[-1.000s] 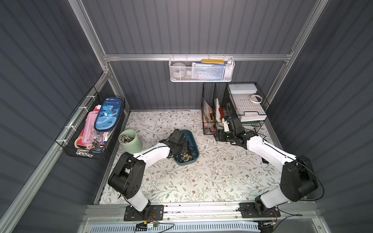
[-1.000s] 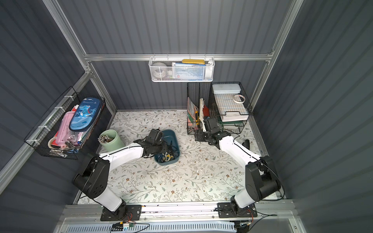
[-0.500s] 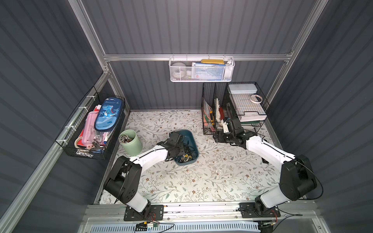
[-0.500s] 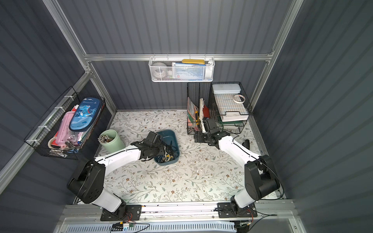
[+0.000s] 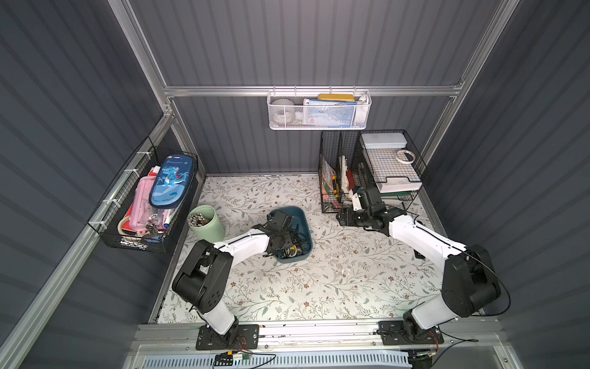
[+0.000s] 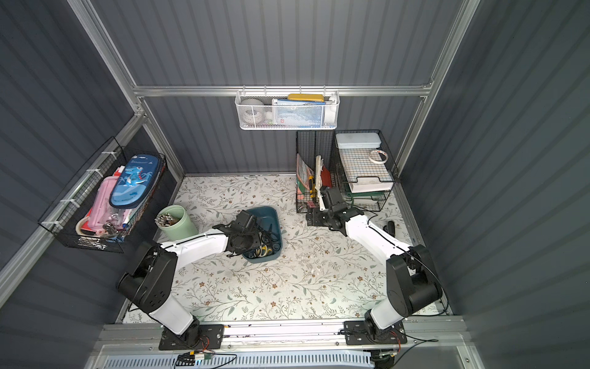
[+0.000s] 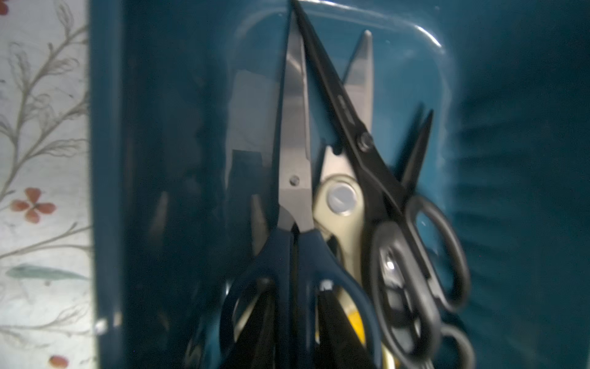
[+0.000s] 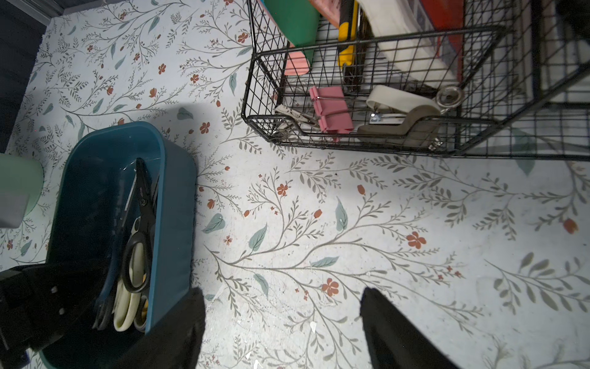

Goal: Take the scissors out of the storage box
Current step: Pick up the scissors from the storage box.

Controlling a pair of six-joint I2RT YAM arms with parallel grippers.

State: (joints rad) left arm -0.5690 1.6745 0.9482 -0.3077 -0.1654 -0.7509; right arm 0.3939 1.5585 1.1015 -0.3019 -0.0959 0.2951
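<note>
The storage box [image 5: 301, 214] [image 6: 269, 211] is a dark teal tub mid-mat, holding several scissors [image 5: 292, 251] [image 6: 262, 251] with their handles at its near end. My left gripper [image 5: 283, 244] [image 6: 253, 245] reaches down into it. In the left wrist view my left gripper [image 7: 295, 289] is shut on the dark blue scissors [image 7: 294, 249], its dark fingers [image 7: 332, 322] inside the handle loops, pressing the middle bars. Black scissors [image 7: 367, 153] and cream-white scissors [image 7: 341, 199] lie beside them in the tub [image 7: 105, 159]. My right gripper [image 5: 343, 219] [image 8: 287, 322] hangs open over bare mat, right of the tub [image 8: 174, 223].
A pale green cup [image 5: 206, 223] stands left of the tub. Black wire baskets [image 5: 367, 179] fill the back right corner, with a pink binder clip [image 8: 332, 108] in the front one. Another black basket [image 5: 143, 204] hangs on the left wall and a white mesh basket [image 5: 319, 110] on the back wall.
My left gripper has slid slightly toward the near end of the tub, over the scissor handles. The right arm has hardly moved.
</note>
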